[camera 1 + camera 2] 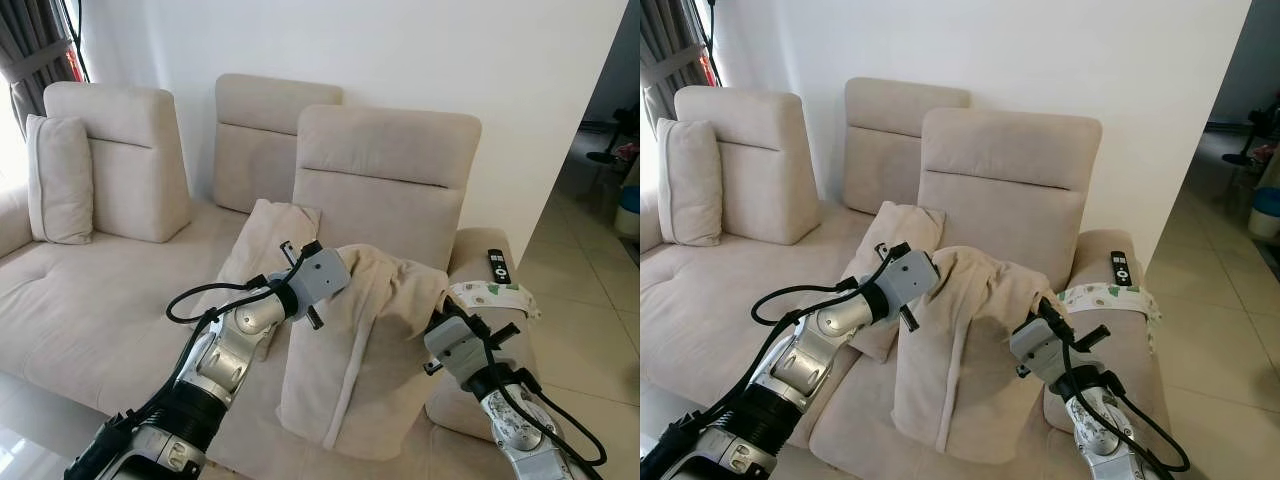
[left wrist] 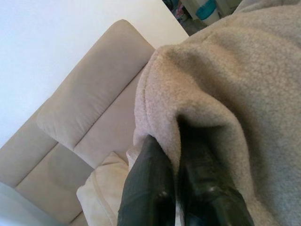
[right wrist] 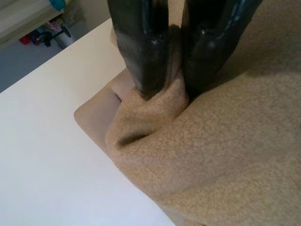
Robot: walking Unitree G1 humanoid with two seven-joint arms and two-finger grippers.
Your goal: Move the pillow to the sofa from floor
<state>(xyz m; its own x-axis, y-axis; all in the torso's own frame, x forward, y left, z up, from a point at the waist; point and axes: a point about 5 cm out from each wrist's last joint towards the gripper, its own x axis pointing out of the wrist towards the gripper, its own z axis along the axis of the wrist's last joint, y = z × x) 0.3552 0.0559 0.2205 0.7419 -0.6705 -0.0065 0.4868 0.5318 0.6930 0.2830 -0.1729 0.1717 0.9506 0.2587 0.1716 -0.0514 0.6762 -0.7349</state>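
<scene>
Robot's got both the left end effector and right end effector pinched onto the pillow's top corners, hanging it over the sofa seat, so next it probably just lowers and lets go.

Soft, even daylight comes from a window left of the sofa, blown out white beside the curtain. Head views are sharp, with faint shadows. Wrist views are blurred up close, their black fingers dark.
</scene>
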